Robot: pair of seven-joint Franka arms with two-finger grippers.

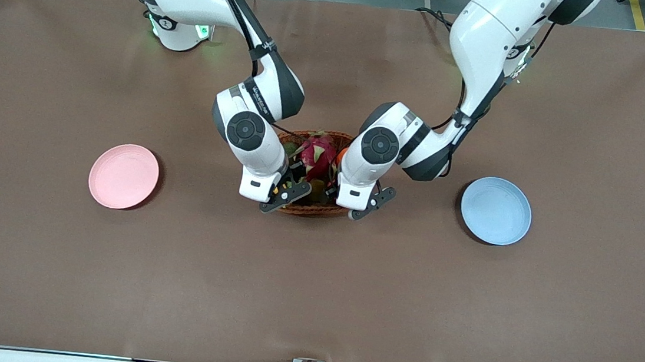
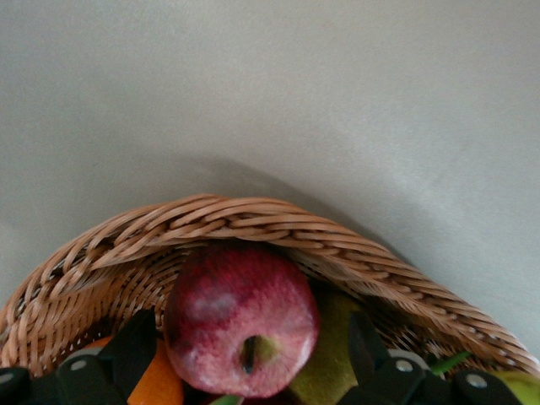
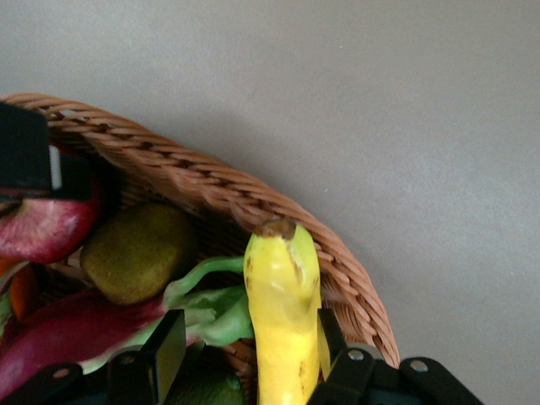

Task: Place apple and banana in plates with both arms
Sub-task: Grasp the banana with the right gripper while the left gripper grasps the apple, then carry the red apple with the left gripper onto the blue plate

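Now both grippers down in wicker basket (image 1: 314,210) at table centre, grasp step.

Left gripper (image 2: 249,359): fingers straddle apple (image 2: 240,319), apart, not clamped.
Right gripper (image 3: 245,359): fingers flank banana (image 3: 283,316), seemingly not yet pinching (contact unclear).

Advice: close squarely, lift straight up clear of rim and dragon fruit (image 1: 318,154).

Pink plate (image 1: 123,176), blue plate (image 1: 496,210) bare, well apart.

No readable writing.

The brown desk (image 1: 311,298) carries a wicker basket (image 1: 313,208) midway between a pink plate (image 1: 123,176) and a blue plate (image 1: 496,210).
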